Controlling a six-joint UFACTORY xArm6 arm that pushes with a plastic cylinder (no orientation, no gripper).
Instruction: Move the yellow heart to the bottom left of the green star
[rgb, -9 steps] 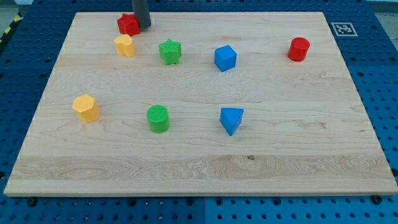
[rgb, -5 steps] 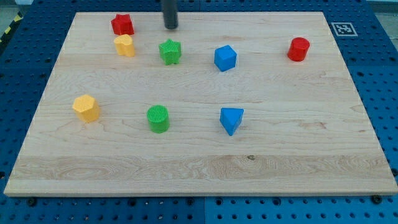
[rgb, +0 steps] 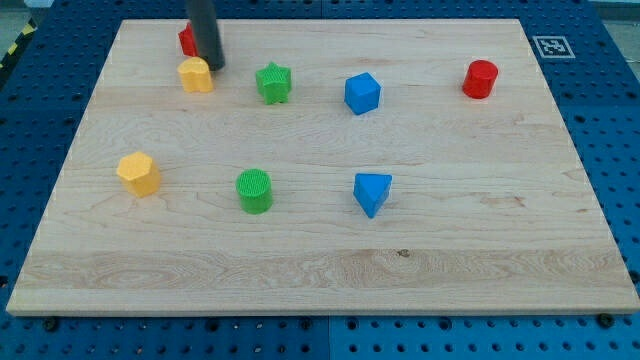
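Observation:
The yellow heart (rgb: 195, 76) lies near the board's top left, to the left of the green star (rgb: 272, 83) and level with it. My tip (rgb: 213, 65) stands just above and to the right of the yellow heart, touching or almost touching its upper right edge. The rod hides most of the red star (rgb: 186, 41), which sits just above the heart.
A blue cube (rgb: 362, 93) and a red cylinder (rgb: 480, 79) lie to the right of the green star. A yellow hexagonal block (rgb: 138, 174), a green cylinder (rgb: 254, 190) and a blue triangular block (rgb: 371, 193) lie in a lower row.
My tip went right from beside the red star to above the green star, then came back left and down to the yellow heart's upper right. The red star shifted slightly left.

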